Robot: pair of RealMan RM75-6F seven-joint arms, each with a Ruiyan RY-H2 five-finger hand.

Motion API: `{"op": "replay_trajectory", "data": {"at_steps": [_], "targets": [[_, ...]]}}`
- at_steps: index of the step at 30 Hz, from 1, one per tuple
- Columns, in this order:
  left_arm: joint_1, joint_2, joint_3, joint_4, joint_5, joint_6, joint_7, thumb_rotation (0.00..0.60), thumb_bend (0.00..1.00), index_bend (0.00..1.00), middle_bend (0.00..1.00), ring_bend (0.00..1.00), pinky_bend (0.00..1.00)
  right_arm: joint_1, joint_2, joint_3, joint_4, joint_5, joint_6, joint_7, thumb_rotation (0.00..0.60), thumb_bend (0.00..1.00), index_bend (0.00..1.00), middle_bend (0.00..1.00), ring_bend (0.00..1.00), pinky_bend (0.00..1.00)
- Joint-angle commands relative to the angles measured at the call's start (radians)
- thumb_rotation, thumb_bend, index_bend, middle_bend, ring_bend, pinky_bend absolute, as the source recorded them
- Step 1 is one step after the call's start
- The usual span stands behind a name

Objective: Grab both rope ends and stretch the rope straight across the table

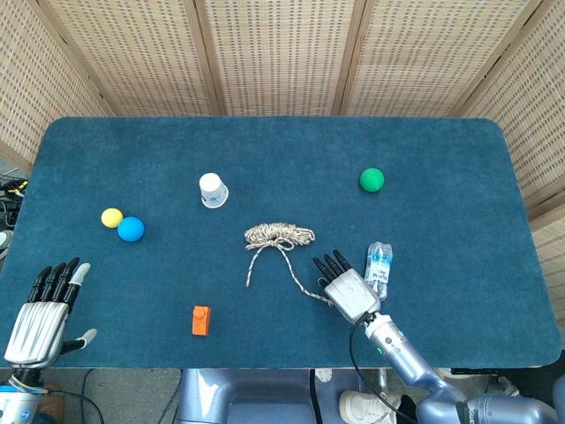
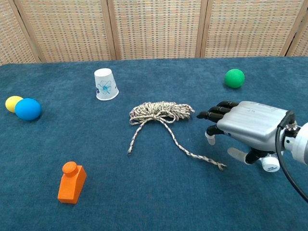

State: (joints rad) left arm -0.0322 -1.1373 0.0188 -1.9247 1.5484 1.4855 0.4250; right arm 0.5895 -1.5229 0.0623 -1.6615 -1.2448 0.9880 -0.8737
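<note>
Rope point(image 2: 161, 111) lies bunched near the middle of the table point(image 1: 265, 141), with two loose ends trailing toward you: one ends left of centre, the other runs right and stops just beside your right hand point(image 2: 250, 126). That hand holds nothing; its fingers point(image 2: 217, 114) are stretched forward and apart, palm down, close above the cloth. Your left hand point(image 1: 42, 311) rests at the near left corner, fingers extended, empty, well apart from the rope. A water bottle point(image 1: 378, 268) lies just right of your right hand.
</note>
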Motion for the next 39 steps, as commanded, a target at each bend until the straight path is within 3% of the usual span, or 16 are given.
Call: {"op": "replay_trajectory", "data": {"at_steps": [1,11,23,39], "targets": [[0.001,-0.001,0.002,0.000,0.002,0.001,0.002,0.600,0.00,0.00,0.00,0.00,0.00,-0.015,-0.002,0.042,-0.057,0.109,-0.003,0.115,0.600,0.23,0.35,0.00,0.00,0.00],[-0.001,-0.001,0.001,0.002,-0.003,0.002,0.001,0.600,0.00,0.00,0.00,0.00,0.00,0.023,-0.080,0.055,-0.014,0.294,0.012,0.096,0.600,0.22,0.46,0.00,0.00,0.00],[-0.004,-0.003,0.001,0.002,-0.007,0.000,0.005,0.600,0.00,0.00,0.00,0.00,0.00,0.059,-0.126,0.048,0.014,0.371,0.047,0.067,0.600,0.32,0.47,0.00,0.00,0.00],[-0.006,-0.006,0.004,0.001,-0.009,-0.003,0.012,0.600,0.00,0.00,0.00,0.00,0.00,0.082,-0.147,0.021,0.027,0.398,0.063,0.078,0.600,0.33,0.50,0.00,0.00,0.00]]}}
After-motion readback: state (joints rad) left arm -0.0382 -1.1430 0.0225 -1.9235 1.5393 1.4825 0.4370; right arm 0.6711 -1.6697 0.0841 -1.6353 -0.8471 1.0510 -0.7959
